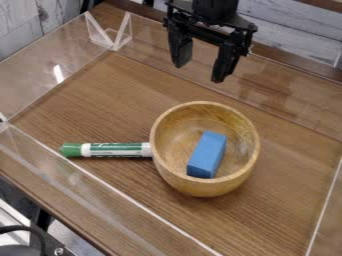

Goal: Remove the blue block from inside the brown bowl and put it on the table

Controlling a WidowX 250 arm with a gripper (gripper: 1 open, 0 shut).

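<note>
So the desk is a dark brown wood-grain top boxed in by low clear acrylic walls, and you can see glare on the near and left panels. Taking the brown bowl as the reference point: it sits on the desk, toward the right and a bit to the front, round, light wood, thick rim, easily the biggest loose item here.

The black gripper hangs above and behind the bowl, well clear of its rim, pointing down. Its fingers are spread apart with nothing between them, just empty air.

Just left of the bowl there's a green-and-white marker lying flat on the desk, its right end right up against the bowl's outer wall, or very nearly, hard to call from this angle.

Smallest thing: the blue block. It's inside the bowl, resting on the bottom around the middle, lying slightly angled, with its long side running roughly front to back. Nothing touches it but the bowl.
</note>
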